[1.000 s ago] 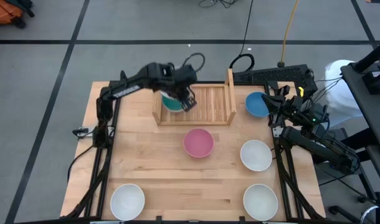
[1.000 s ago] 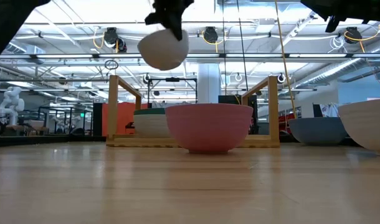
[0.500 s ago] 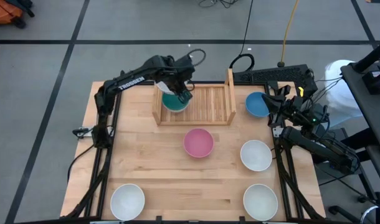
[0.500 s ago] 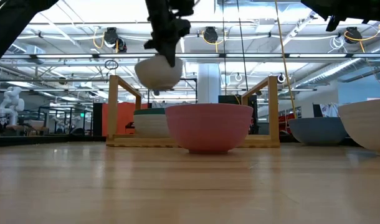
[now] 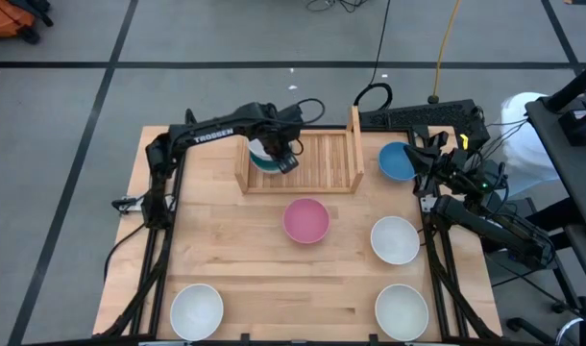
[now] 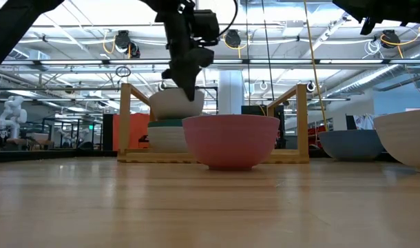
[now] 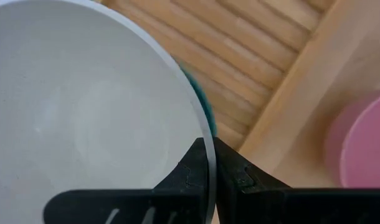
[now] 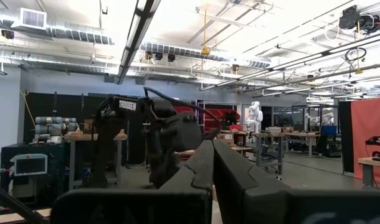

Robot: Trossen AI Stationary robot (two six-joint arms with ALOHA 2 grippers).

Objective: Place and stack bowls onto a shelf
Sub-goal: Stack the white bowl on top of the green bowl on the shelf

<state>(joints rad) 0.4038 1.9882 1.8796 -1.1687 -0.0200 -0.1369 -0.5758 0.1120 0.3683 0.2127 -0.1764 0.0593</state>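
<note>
Left gripper [image 7: 210,163] clamped on white bowl [image 7: 84,118] rim, bowl directly over teal bowl [image 5: 265,165] in shelf [image 5: 322,159] left side. Right gripper [image 8: 213,163] closed, idle at table's right edge.

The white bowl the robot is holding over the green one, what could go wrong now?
1. The left gripper pinches only the thin rim of the white bowl. It might slip out and drop.
2. The white bowl sits just above the green bowl on the shelf. If it is off-centre when let go, it might land crooked or tip out instead of nesting.
3. The stack is close to the shelf's side board, so the bowl might bump it.
</note>
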